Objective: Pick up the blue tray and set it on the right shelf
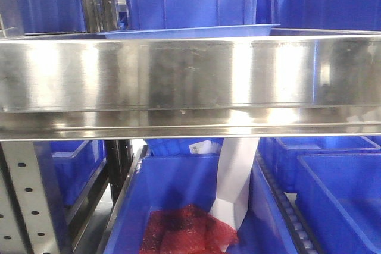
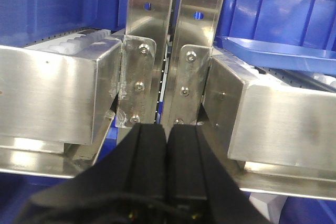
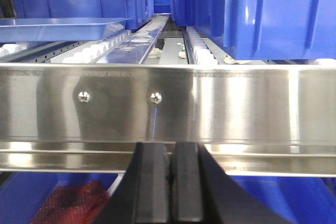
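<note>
So the blue tray (image 1: 190,31) is already sitting up on the steel shelf (image 1: 190,75), just behind its shiny front lip, long side running left to right. Both grippers hang low in front of the lip with fingers pressed together, holding nothing. The tray lies up and right of the left gripper (image 2: 167,135) and up-left of the right gripper (image 3: 170,153). Looks basically placed to me.
</note>
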`<state>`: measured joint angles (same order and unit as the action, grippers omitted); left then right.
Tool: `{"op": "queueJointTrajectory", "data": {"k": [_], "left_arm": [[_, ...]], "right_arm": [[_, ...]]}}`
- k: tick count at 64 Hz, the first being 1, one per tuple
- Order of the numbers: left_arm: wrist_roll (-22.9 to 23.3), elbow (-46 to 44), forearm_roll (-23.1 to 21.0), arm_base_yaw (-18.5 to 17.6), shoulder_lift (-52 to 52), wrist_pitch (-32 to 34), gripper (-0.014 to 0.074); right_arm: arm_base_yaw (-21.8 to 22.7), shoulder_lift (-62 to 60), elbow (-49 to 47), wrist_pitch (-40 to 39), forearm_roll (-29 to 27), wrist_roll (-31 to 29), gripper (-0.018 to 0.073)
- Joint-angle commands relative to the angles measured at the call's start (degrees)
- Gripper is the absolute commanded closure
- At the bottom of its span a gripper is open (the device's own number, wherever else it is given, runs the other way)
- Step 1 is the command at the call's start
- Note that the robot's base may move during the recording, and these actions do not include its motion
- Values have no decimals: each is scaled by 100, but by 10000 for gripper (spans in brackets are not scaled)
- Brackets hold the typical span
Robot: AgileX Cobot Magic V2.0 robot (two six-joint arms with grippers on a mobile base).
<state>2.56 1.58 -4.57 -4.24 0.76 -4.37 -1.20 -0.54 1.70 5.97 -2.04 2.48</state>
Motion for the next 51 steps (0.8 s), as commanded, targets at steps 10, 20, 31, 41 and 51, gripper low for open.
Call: {"op": "queueJointTrajectory", "data": {"k": [10,20,31,41,51], "left_arm": [[29,174,3,-29,67,472,645],[29,174,3,-29,67,472,645],[29,174,3,-29,67,472,645],[29,174,3,-29,67,472,645],[29,174,3,-29,67,472,645]], "right_arm": [[30,-121,-137,-547,-30,-70,502],[30,-121,-137,-547,-30,-70,502],[30,-121,-137,-547,-30,-70,502],[30,-121,-137,-547,-30,-70,502],[30,-121,-137,-547,-30,-70,502]]}}
